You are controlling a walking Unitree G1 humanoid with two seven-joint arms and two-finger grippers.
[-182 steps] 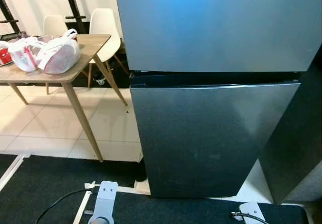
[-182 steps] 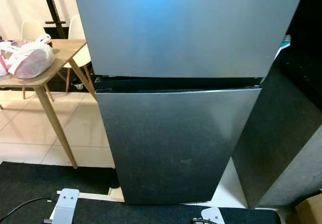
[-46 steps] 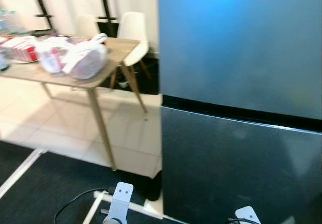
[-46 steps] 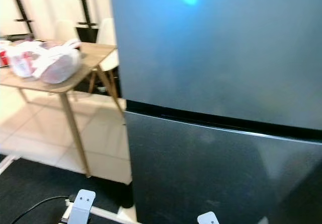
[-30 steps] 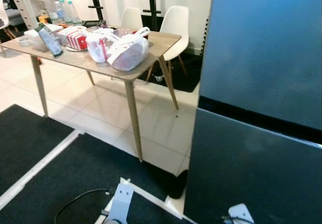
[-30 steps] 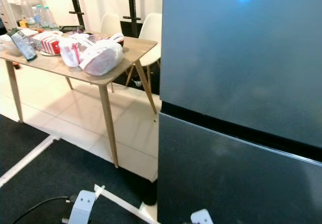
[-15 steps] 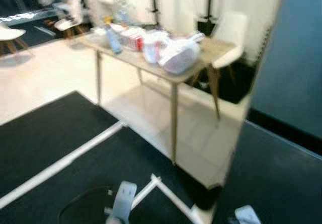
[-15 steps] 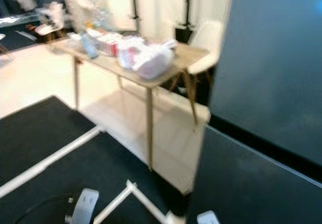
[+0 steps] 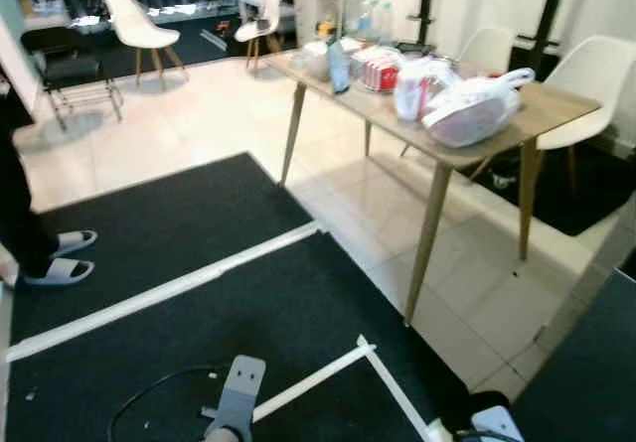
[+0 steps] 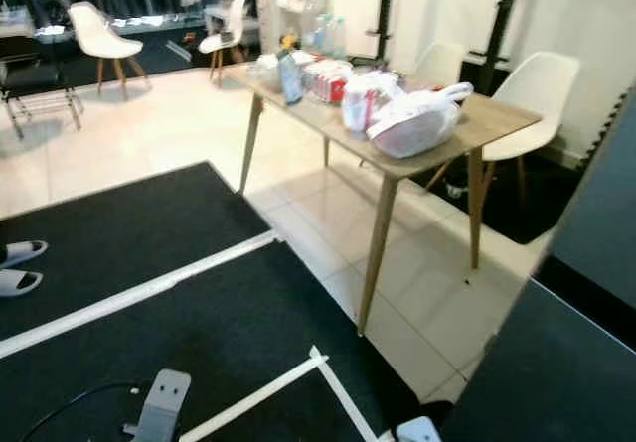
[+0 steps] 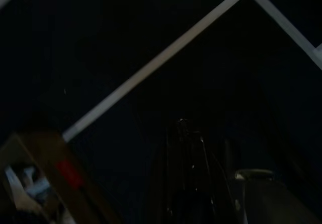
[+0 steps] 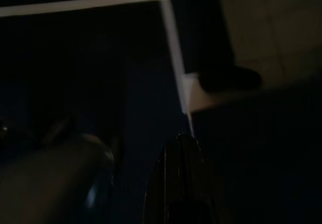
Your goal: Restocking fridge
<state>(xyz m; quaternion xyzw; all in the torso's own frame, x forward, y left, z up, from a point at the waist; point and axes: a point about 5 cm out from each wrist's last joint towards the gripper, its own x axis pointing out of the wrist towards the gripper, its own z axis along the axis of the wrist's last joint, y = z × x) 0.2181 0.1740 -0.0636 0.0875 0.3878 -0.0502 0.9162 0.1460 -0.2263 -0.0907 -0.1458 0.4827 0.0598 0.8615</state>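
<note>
The dark grey fridge (image 10: 556, 372) stands at the right edge of the head views, its doors shut. To its left is a wooden table (image 9: 561, 104) carrying white plastic bags (image 9: 472, 114), a red-and-white box (image 9: 378, 65) and a blue upright item (image 9: 338, 65). Both arms are moving at the bottom of the head views, the left arm (image 9: 234, 407) and the right arm (image 9: 497, 424). The left gripper (image 11: 193, 183) and the right gripper (image 12: 176, 183) are dark shapes over the black mat in their wrist views.
A black mat (image 9: 179, 353) crossed by white tape lines (image 9: 159, 298) covers the floor before me. A person's leg and sandals (image 9: 55, 258) are at the far left. White chairs (image 9: 596, 79) stand behind the table, with more chairs (image 9: 134, 25) farther back.
The whole picture has swung left: the fridge that faced me has slid to the right edge, and the table, mat and far room have come into view. The arms have moved too.
</note>
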